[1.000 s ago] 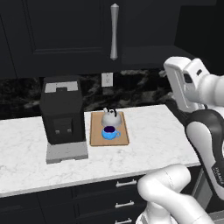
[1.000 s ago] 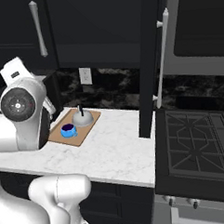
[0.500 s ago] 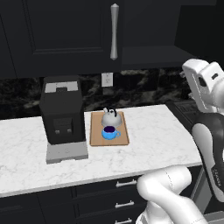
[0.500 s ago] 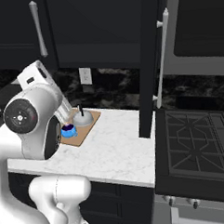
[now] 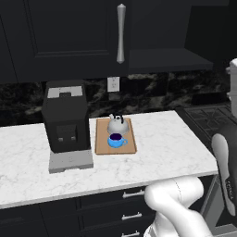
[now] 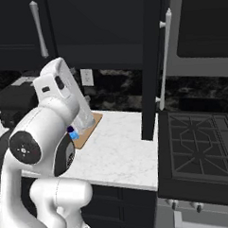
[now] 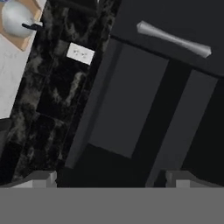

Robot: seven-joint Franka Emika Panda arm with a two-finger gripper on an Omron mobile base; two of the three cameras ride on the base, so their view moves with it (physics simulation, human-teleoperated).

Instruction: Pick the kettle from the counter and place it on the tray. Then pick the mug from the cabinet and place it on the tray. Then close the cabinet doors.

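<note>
Kettle (image 5: 116, 124) and blue mug (image 5: 116, 140) side by side on wooden tray (image 5: 102, 143), white counter (image 5: 162, 148) | gripper (image 7: 111, 177) jaws spread apart, empty, facing closed cabinet (image 7: 127, 100) | left door's handle (image 5: 121, 32) overhead

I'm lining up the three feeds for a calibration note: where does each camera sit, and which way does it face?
Left base view: behind the arm on its left, looking down at the counter, with kettle and mug on the tray; white arm links at lower right.
Right base view: behind on the right, facing the counter and stove; the arm fills the lower left.
Hand view: on the hand, rolled, facing the cabinet; open pincer at the bottom.
Shared: tray, kettle, wall outlet.
</note>
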